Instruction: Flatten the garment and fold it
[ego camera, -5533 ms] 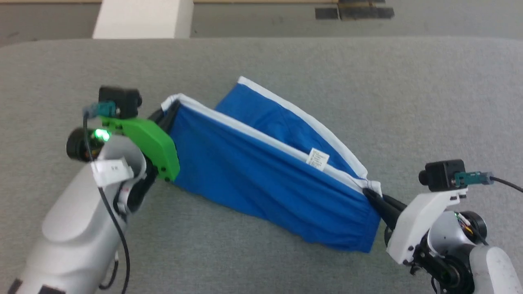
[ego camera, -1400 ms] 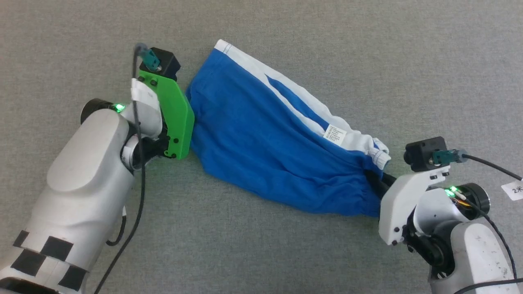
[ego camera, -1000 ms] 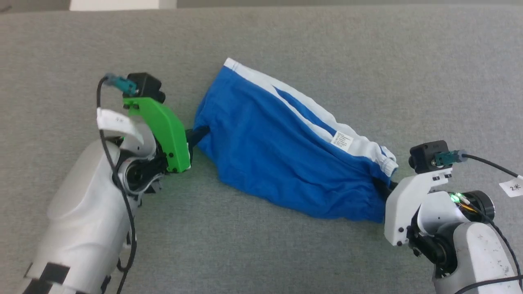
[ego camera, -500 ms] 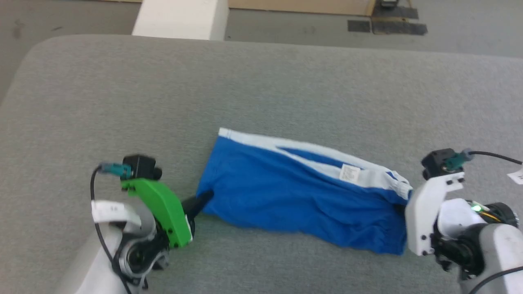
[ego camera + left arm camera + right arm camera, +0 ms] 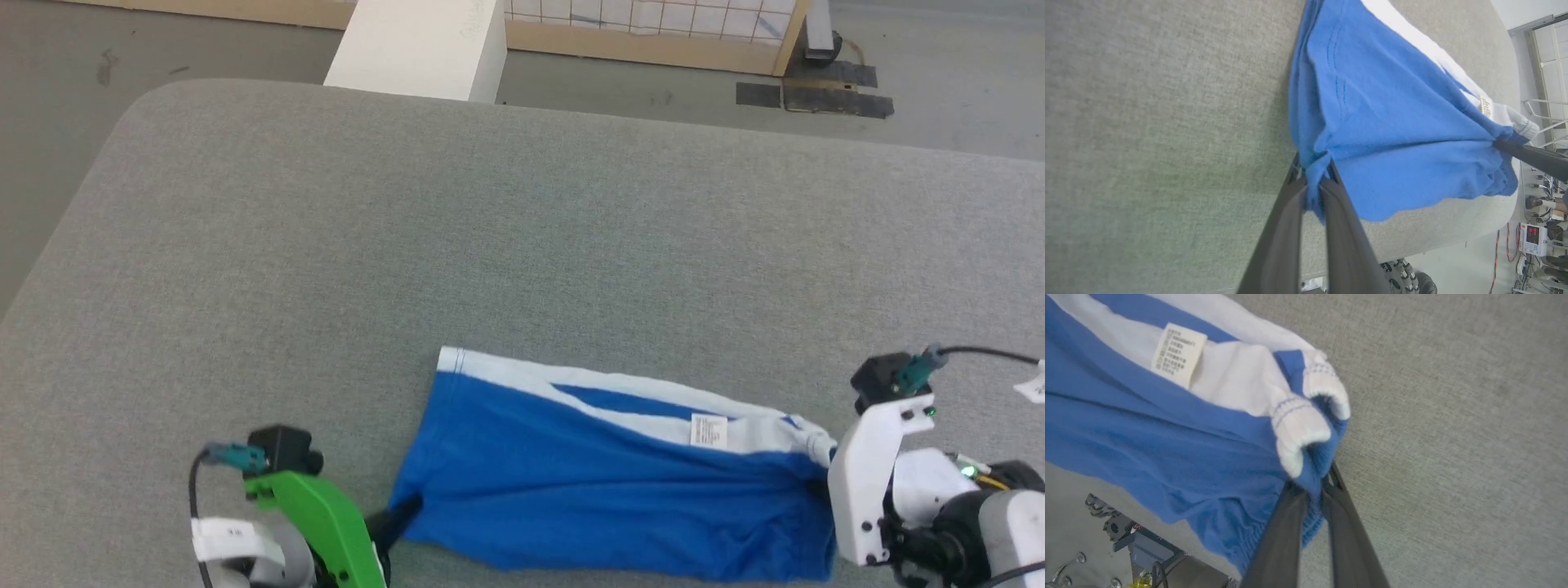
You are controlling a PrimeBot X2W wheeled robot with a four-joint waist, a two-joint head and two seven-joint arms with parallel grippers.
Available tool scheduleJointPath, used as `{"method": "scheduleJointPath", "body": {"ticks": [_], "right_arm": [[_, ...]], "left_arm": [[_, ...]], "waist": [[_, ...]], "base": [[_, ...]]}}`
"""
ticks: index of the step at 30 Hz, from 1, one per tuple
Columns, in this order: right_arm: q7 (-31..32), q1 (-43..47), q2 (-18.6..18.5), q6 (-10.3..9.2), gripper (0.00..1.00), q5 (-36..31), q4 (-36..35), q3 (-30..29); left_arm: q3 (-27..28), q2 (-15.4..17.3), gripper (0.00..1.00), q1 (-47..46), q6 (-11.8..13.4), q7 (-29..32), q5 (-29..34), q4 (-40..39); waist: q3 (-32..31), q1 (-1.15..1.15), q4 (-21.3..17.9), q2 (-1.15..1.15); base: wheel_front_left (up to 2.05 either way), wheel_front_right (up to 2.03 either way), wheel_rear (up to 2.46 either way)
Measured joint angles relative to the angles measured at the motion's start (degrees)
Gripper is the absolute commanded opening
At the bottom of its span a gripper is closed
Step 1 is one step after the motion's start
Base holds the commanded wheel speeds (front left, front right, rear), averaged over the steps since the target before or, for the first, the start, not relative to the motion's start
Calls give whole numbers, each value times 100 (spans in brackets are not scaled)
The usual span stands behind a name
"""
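The royal-blue shorts (image 5: 604, 498) lie stretched across the near part of the grey table (image 5: 490, 245), white stripe along the far edge, small white label (image 5: 708, 429) near the right end. My left gripper (image 5: 400, 514) is shut on the shorts' left corner; in the left wrist view its fingers (image 5: 1312, 185) pinch a bunch of blue fabric (image 5: 1384, 134). My right gripper (image 5: 1316, 484) is shut on the gathered waistband end (image 5: 1306, 428), beside the label (image 5: 1177, 353). In the head view the white right wrist mount (image 5: 869, 474) hides that grip.
The table's far edge and rounded left corner (image 5: 155, 90) are in sight, with grey floor beyond. A white block (image 5: 416, 45) and a wooden-framed grid panel (image 5: 653, 33) stand behind the table. The near table edge shows in both wrist views.
The head camera has tilted up, so the shorts now sit low in the picture. Both grippers kept their hold, and the shorts were drawn toward the near edge and lie straighter.
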Motion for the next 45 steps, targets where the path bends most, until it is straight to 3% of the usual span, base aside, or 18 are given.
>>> {"method": "scheduleJointPath", "body": {"ticks": [5, 6, 7, 8, 13, 19, 24, 28, 32, 35, 41, 45], "right_arm": [[-336, 41, 14, 0, 0, -149, 177, 45], [-432, 41, 11, 0, 1, -193, 202, 77], [-495, 43, 9, 0, 82, -189, 236, 110], [-563, 47, 11, 0, 100, -193, 258, 113], [-772, 183, -23, 0, 100, -202, 196, 120], [-846, 497, 192, -1, 100, -338, -539, -313], [-1104, 898, 781, -1, 100, -861, -1171, -771], [-1533, 1098, 876, -1, 100, -1050, -1157, -904], [-1970, 1129, 881, -1, 100, -839, -732, -783], [-2267, 1068, 887, -1, 100, -747, -364, -589], [-2488, 785, 897, -1, 100, -649, 355, -186], [-2543, 577, 892, -1, 100, -658, 694, -91]], "left_arm": [[-127, -14, 0, 99, 49, 31, 29, 214], [-136, -16, 27, 99, 51, 32, 34, 248], [-132, -20, 100, 97, 64, 18, 44, 266], [-123, -15, 100, 97, 87, 13, 58, 279], [-10, 98, 100, 84, 144, -86, 143, 211], [420, 354, 100, -84, 158, -738, 493, -185], [948, 442, 100, -364, 91, -2608, 1365, -276], [1218, 383, 100, -384, 93, -4064, 2103, -111], [1372, 265, 100, -381, -85, -4223, 2726, -180], [1756, -55, 100, -375, -167, -4227, 3274, -486], [2218, -644, 100, -142, -520, -4241, 3686, -533], [2441, -855, 100, -83, -764, -4241, 3843, -460]], "waist": [[-13, 0, 23, 0], [-20, 0, 25, 0], [-32, 0, 27, 0], [-46, 0, 27, 0], [-167, 0, 7, 0], [-290, 0, -63, 0], [-323, 0, -176, 0], [-306, 0, -297, 0], [-246, 0, -380, 0], [-172, 0, -418, 0], [-66, 0, -414, 0], [-26, 0, -386, 0]], "base": [[0, 0, 0], [0, 0, 0], [0, 0, 0], [0, 0, 0], [0, 0, 0], [0, 0, 0], [0, 0, 0], [0, 0, 0], [0, 0, 0], [0, 0, 0], [0, 0, 0], [0, 0, 0]]}}
